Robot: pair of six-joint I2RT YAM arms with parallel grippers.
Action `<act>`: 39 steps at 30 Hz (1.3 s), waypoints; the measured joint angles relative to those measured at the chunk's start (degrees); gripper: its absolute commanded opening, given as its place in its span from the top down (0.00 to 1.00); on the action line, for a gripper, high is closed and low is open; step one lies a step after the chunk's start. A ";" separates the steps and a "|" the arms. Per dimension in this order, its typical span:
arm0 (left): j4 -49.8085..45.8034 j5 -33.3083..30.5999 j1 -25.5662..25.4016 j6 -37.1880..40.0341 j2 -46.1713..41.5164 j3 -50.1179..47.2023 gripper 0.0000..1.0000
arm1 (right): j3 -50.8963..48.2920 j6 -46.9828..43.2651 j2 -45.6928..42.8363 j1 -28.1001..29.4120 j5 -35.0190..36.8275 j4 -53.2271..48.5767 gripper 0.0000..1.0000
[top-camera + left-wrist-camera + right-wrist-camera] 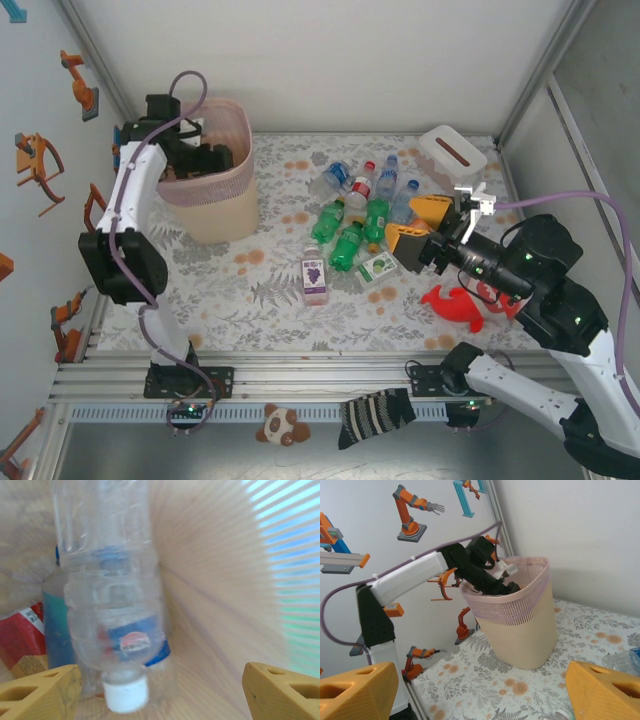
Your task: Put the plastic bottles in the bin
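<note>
1. Down inside the tall cream rounded wastebasket with a pink liner (pixel 215 210): the left gripper (pixel 205 158), yellow fingers (pixel 45 690) spread wide, clamping nothing.
2. Between those fingers, just beside one, contact unclear: a clear ribbed plastic bottle (pixel 110 595), white cap downward, with a blue-and-red label.
3. Behind it, against the basket wall: a second bottle with a teal label (pixel 57 635) and a red packet (pixel 20 635).
4. On the floral tabletop (pixel 270 300), well apart from the basket: a heap of small plastic bottles (pixel 360 215), green, clear blue-capped and red-labelled, with a purple grape-labelled bottle (pixel 316 275) lying nearer.
5. Just right of that heap: the right gripper (pixel 420 224), gaping wide, empty.
</note>
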 measured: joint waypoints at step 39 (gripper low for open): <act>-0.28 -31.34 -35.56 -15.52 -18.82 -2.93 0.22 | -1.60 0.02 0.74 0.00 3.72 -2.19 0.16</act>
